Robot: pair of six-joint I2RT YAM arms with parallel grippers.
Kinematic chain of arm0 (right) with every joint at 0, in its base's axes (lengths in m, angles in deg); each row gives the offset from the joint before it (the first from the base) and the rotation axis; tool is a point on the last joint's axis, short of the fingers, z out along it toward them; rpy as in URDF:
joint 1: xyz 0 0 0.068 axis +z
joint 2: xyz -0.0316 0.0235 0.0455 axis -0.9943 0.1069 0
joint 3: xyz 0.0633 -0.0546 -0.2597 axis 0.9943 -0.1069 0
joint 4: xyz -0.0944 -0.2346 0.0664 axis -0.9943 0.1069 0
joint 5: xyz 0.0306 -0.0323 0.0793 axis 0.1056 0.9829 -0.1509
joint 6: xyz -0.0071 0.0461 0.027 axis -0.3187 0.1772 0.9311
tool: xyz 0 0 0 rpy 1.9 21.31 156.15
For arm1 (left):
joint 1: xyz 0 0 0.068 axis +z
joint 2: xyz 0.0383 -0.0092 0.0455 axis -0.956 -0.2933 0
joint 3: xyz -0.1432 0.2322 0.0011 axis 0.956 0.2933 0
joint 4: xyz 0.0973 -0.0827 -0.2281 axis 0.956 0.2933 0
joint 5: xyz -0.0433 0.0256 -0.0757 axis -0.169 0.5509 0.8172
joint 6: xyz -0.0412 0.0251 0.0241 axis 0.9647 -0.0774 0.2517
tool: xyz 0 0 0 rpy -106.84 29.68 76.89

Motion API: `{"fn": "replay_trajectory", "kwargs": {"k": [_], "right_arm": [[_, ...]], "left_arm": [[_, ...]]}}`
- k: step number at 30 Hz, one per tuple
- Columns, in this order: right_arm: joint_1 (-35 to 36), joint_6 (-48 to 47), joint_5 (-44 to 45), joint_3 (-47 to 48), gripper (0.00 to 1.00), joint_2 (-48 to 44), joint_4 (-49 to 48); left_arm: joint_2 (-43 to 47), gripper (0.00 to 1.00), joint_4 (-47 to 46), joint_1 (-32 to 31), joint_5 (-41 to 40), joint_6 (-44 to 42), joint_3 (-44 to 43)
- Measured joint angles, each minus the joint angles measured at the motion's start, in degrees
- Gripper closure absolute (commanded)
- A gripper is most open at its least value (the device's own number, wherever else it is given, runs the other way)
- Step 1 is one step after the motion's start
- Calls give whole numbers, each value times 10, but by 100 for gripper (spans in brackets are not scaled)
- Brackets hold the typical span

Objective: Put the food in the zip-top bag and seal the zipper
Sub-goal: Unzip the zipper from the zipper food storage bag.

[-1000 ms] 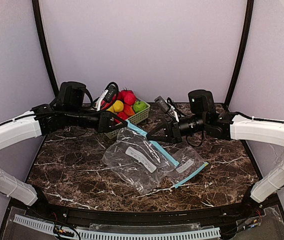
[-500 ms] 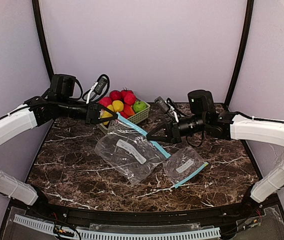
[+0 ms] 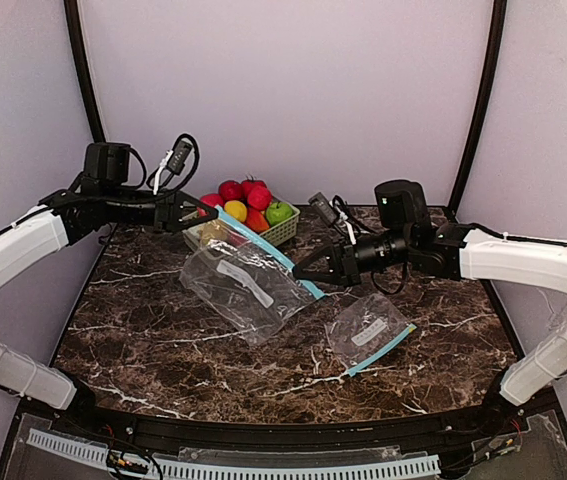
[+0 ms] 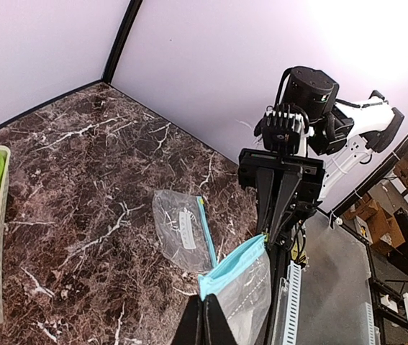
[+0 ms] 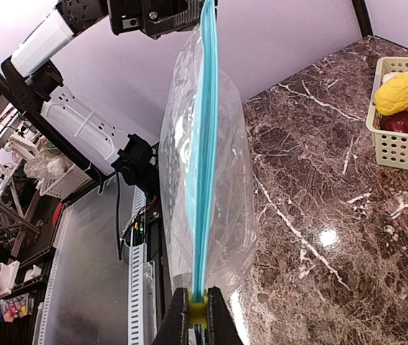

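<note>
Your left tool (image 3: pixel 203 214) pinches one end of the zip-top bag's zipper and your right tool its slider, stretching the zipper (image 5: pixel 205 144) flat (the food (image 3: pixel 246 203) sits in the basket (image 3: pixel 285 233) behind); pull harder and a corner could slip free.

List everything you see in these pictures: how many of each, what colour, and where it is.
large zip-top bag: one, clear with a blue zipper strip, held up between the two grippers, left of centre
small zip-top bag: one, clear with a blue zipper strip, flat on the table, right of centre
basket: one, pale green, far side of the table, behind the large bag
toy food: at least six showing, red, yellow, orange and green, all in the basket
table: one, dark brown marble pattern
left gripper: one, black, shut on one end of the large bag's zipper
right gripper: one, black, shut on the zipper's slider, short of the other end
</note>
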Motion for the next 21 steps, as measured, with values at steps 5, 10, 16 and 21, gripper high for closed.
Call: {"fn": "replay_trajectory", "kwargs": {"k": [5, 10, 16, 21], "right_arm": [[0, 0, 9, 0, 100, 0, 2], [0, 0, 17, 0, 100, -1, 13], [0, 0, 25, -1, 100, -1, 31], [0, 0, 29, -4, 100, -5, 40]], "left_arm": [[0, 99, -37, 29, 33, 7, 6], [0, 99, -70, 62, 61, 14, 31], [0, 99, -80, 76, 81, 15, 42], [0, 99, -80, 79, 86, 15, 42]]}}
